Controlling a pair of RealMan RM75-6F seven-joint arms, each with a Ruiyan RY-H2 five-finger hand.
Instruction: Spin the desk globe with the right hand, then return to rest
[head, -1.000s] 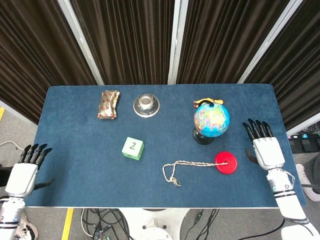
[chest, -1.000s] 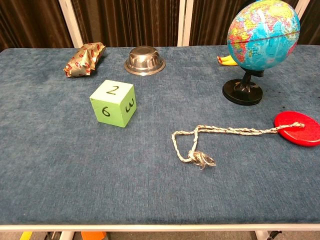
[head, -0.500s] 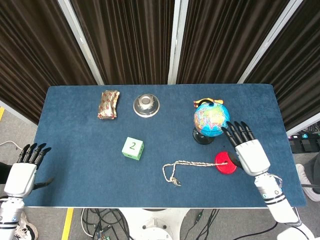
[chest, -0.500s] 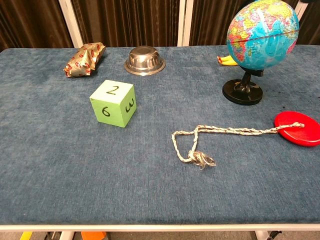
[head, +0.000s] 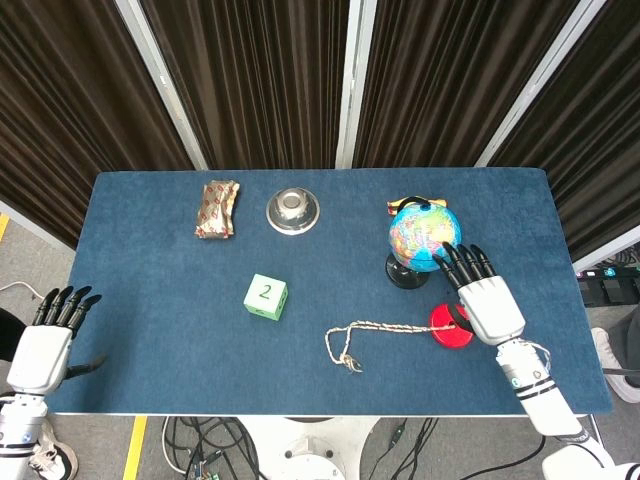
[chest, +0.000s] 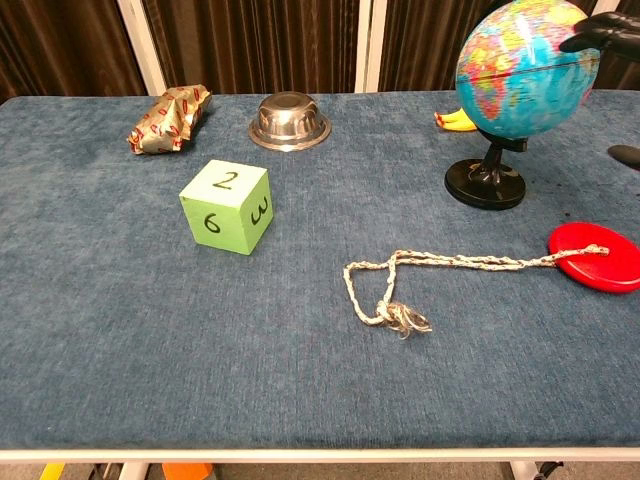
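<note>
The desk globe, blue with coloured continents, stands on a black base at the table's right side. My right hand is spread flat beside it, its black fingertips touching the globe's right side; it holds nothing. In the chest view only those fingertips show at the right edge. My left hand rests open off the table's near-left corner, fingers apart and empty.
A red disc on a braided cord lies just under my right hand. A green numbered cube, a steel bowl, a foil wrapper and a yellow toy behind the globe share the blue table.
My right hand moved left from the table's right edge to the globe and its fingertips now touch it. The left hand has barely moved.
</note>
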